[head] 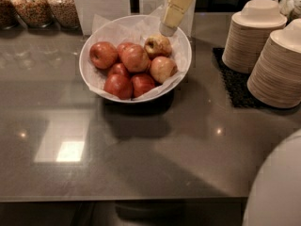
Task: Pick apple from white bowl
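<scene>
We're seeing the tool (168,26) hovering at the far rim of the white bowl (85,69).
It is slanting down from the top edge, tip pointing down-left, just above the yellow-brown mottled apple (157,45); we're not able to tell whether it's open or closed. The apple (163,68) is lying in the bowl's right side, just in front of the mottled one, beside the darker red apples (118,85). The bowl is sitting on the worktop (188,149).
</scene>
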Robot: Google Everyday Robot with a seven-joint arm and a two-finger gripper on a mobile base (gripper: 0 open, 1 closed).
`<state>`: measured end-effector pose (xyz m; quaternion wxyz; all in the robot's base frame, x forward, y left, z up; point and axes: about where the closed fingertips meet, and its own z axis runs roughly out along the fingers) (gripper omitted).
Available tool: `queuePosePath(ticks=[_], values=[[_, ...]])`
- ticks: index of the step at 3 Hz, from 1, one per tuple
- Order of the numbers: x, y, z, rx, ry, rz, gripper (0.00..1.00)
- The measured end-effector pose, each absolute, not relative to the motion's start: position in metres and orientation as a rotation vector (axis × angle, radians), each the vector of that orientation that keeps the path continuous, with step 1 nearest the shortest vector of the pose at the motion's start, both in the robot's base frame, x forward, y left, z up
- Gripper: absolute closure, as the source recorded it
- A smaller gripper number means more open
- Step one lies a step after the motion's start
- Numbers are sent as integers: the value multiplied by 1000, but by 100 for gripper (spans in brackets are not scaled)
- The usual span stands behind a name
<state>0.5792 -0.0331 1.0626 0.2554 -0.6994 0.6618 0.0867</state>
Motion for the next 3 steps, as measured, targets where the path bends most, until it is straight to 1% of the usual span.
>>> queuePosePath(ticks=[1,2,3], values=[[587,-7,1092,-1854,1679,282,0],[593,-1,1093,-1835,1666,277,0],[598,3,1095,-1818,1656,272,19]])
